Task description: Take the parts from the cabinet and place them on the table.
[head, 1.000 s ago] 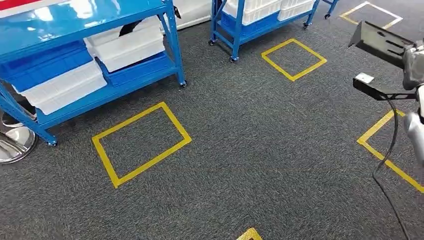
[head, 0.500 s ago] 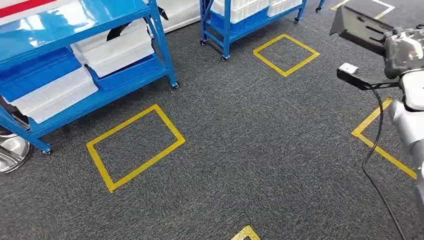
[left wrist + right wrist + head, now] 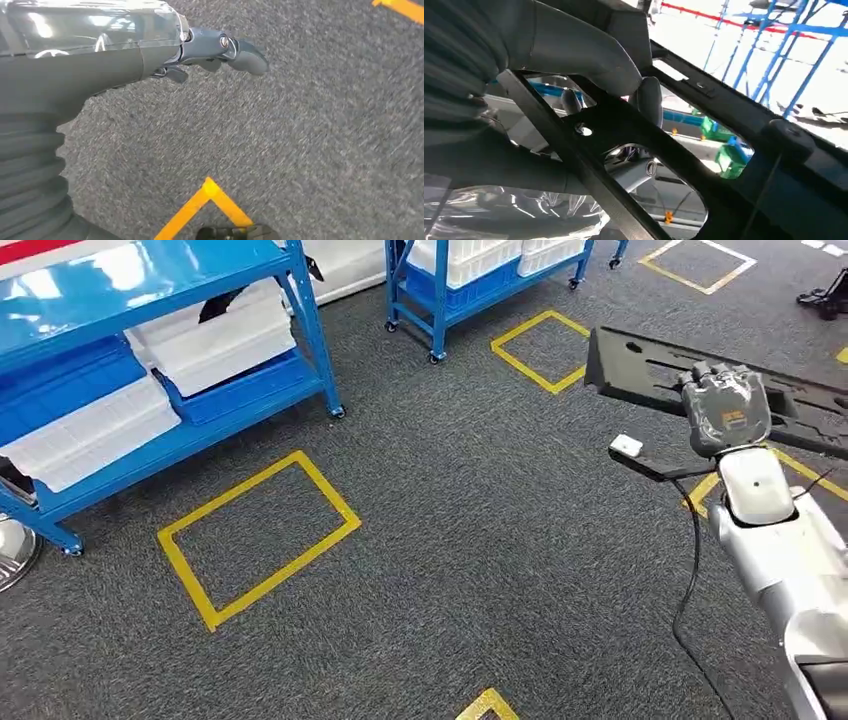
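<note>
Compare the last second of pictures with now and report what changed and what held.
The head camera has turned, so the blue shelving carts and yellow floor squares slid left in the picture; that is not their own move. The right hand still grips the black flat part and now sits further into the head view, more of its arm showing. The left hand hangs over the carpet, holding nothing.

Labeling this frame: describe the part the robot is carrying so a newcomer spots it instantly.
Start at the silver right arm at the head view's right edge. Follow it up to the right robot hand; the flat black panel it grips is the part. Unlike the white bins on the blue shelves, it is dark, slotted and off the floor.
</note>
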`<state>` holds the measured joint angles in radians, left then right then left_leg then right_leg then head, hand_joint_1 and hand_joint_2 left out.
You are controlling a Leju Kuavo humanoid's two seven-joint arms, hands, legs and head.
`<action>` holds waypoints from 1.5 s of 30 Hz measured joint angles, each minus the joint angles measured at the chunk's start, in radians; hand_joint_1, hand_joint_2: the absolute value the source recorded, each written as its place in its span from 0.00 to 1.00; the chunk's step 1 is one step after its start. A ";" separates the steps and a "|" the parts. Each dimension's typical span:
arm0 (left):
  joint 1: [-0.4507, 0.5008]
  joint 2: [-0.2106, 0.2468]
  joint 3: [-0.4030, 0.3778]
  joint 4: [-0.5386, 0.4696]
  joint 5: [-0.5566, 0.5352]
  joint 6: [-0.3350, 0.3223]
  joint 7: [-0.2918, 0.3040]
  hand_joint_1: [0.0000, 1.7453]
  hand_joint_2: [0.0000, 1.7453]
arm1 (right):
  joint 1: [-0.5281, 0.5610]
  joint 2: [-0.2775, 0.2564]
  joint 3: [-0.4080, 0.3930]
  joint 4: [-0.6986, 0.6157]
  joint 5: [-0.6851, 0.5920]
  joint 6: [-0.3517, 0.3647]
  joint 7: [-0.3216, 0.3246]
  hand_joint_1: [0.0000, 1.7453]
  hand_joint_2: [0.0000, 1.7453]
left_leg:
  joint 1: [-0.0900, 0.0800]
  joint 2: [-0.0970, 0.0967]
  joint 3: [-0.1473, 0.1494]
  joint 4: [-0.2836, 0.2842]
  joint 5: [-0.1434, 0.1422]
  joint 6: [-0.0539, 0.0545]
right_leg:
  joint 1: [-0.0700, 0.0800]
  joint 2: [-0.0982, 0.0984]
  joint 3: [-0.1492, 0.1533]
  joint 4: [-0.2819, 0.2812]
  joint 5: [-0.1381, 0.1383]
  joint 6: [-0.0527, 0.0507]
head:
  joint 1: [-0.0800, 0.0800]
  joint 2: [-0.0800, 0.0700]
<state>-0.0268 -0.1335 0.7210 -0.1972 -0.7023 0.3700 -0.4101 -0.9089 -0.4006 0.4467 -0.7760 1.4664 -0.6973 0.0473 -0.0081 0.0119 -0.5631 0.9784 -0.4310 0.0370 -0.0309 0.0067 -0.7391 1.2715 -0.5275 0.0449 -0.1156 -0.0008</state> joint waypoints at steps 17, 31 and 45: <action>0.009 0.018 -0.001 0.002 -0.023 0.011 0.015 0.00 1.00 | -0.042 -0.070 -0.047 -0.061 -0.140 0.000 -0.112 1.00 1.00 | 0.005 -0.011 -0.059 0.167 -0.066 -0.035 | 0.007 0.019 0.107 -0.220 0.081 -0.050 | -0.001 0.000; 0.013 0.032 -0.003 0.005 -0.042 0.014 0.010 0.00 1.00 | -0.045 -0.124 -0.021 -0.031 -0.097 -0.001 -0.037 1.00 1.00 | -0.001 -0.001 -0.003 0.019 -0.016 0.002 | 0.003 -0.002 0.011 -0.023 0.015 -0.003 | 0.000 0.000; 0.003 0.037 -0.004 0.008 -0.044 -0.027 -0.021 0.00 1.00 | -0.047 -0.132 -0.014 -0.027 -0.063 -0.001 -0.036 1.00 1.00 | 0.002 -0.002 -0.157 0.372 -0.188 -0.048 | 0.005 0.006 0.107 -0.225 0.081 -0.048 | -0.001 0.000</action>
<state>-0.0235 -0.0969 0.7168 -0.1896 -0.7462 0.3433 -0.4307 -0.9556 -0.5329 0.4330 -0.8026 1.4031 -0.6985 0.0114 -0.0056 0.0100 -0.7200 1.3505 -0.6192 -0.0107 -0.0257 0.0131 -0.6326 1.0460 -0.4465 -0.0031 -0.1167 -0.0004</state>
